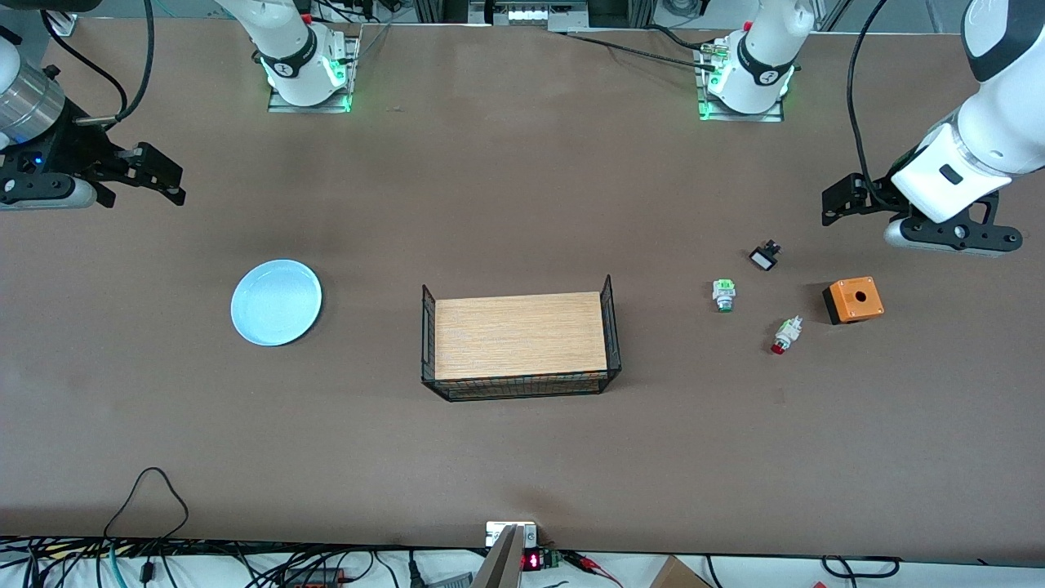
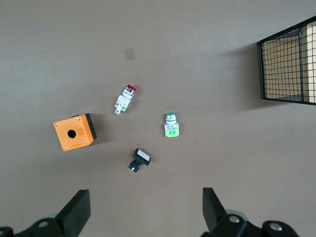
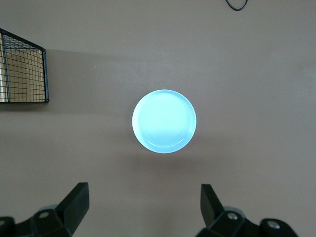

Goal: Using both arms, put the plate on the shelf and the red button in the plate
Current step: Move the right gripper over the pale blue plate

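Both tools hang wide open and empty over the desk [image 1: 522,457], each aimed at its own target. The right tool [image 1: 151,175] is at 11 o'clock of the plate [image 1: 276,302]; the left tool [image 1: 849,204] is at 1 o'clock of the red button [image 1: 786,336], which lies between a green button [image 1: 723,294] and an orange box [image 1: 853,300]. The central basket [image 1: 520,336] likely receives both.

The front view looks down from high across the table [image 1: 522,163], facing both arm bases, taking in the whole top. Each of the 2 wrist views looks straight down from above. The left shares the wire basket [image 2: 289,64] with the right [image 3: 22,69] and the front [image 1: 519,336].
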You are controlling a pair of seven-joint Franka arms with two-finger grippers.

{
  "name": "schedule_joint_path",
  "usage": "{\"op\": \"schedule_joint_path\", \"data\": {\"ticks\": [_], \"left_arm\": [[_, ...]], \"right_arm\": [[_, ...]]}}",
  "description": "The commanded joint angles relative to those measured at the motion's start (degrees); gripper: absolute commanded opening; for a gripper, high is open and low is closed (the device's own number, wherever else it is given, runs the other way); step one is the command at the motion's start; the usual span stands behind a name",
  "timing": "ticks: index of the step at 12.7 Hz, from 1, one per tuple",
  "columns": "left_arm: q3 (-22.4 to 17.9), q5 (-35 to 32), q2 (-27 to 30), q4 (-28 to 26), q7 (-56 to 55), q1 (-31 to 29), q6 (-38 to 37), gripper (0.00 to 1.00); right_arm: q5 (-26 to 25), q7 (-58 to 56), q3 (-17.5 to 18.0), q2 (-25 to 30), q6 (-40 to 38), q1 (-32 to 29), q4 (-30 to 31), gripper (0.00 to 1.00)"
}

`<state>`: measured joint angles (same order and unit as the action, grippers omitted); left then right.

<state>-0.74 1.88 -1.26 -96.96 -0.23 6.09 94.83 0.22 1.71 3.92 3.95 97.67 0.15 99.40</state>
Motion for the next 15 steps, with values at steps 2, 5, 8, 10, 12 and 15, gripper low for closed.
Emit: {"op": "schedule_joint_path", "data": {"ticks": [2,5,8,10,12,15], "left_arm": [[-0.2,-1.4,-1.0,2.1,1.1,0.4,-1.5,1.00],[-0.2,-1.4,-1.0,2.1,1.1,0.4,-1.5,1.00],[-0.2,-1.4,-1.0,2.1,1.1,0.4,-1.4,1.00],[-0.2,-1.4,-1.0,2.1,1.1,0.4,-1.4,1.00],[-0.2,-1.4,-1.0,2.1,1.1,0.4,-1.4,1.00],[-0.2,-1.4,-1.0,2.1,1.1,0.4,-1.4,1.00]], "right_arm": [[1.1,-0.5,0.8,-1.0,-1.5,-1.0,-2.2,1.00],[1.1,-1.6,0.8,-2.1,-2.8,-1.0,-1.1,1.00],[0.8,-2.1,0.9,-2.5,-2.2,0.6,1.2,1.00],[0.6,-2.1,0.9,-4.6,-1.1,1.6,2.9,1.00],[0.1,-2.2,0.9,-6.3,1.5,2.2,5.3,1.00],[0.0,-11.5,0.9,-7.4,7.4,2.4,12.1,1.00]]}}
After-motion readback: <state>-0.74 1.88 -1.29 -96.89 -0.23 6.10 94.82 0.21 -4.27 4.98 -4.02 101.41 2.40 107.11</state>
